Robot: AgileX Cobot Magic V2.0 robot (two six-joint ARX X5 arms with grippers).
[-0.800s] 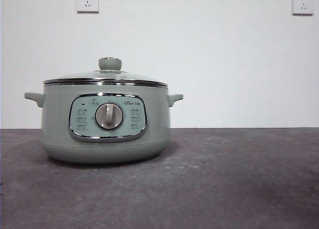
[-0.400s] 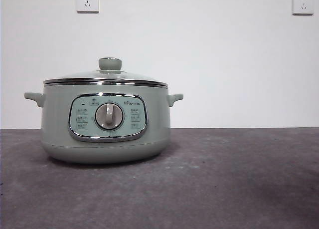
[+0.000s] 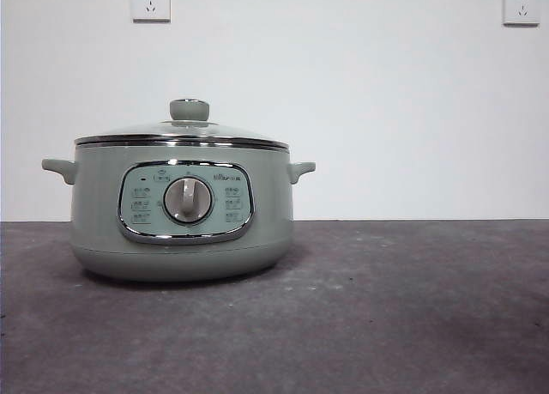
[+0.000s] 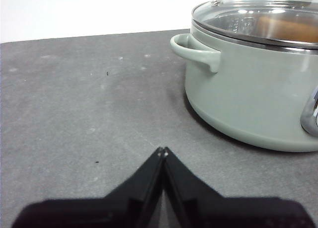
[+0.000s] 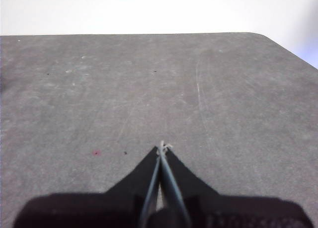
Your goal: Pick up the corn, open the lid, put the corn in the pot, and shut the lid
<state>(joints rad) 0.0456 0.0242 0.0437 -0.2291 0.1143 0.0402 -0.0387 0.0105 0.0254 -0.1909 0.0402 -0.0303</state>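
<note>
The sage-green pot [image 3: 182, 209] stands on the dark table, left of centre in the front view, its dial panel facing the camera. The glass lid [image 3: 182, 133] with its green knob [image 3: 189, 110] sits shut on the pot. In the left wrist view the pot [image 4: 248, 94] is near, and an orange-yellow shape, the corn [image 4: 288, 28], shows through the lid [image 4: 238, 17], inside the pot. My left gripper [image 4: 163, 151] is shut and empty, low over the table, apart from the pot's side handle [image 4: 196, 50]. My right gripper [image 5: 161, 148] is shut and empty over bare table.
The grey table [image 3: 386, 308] stretches to the right of the pot. Its rounded far corner [image 5: 263, 37] shows in the right wrist view. A white wall with two sockets [image 3: 151, 1] stands behind. Neither arm shows in the front view.
</note>
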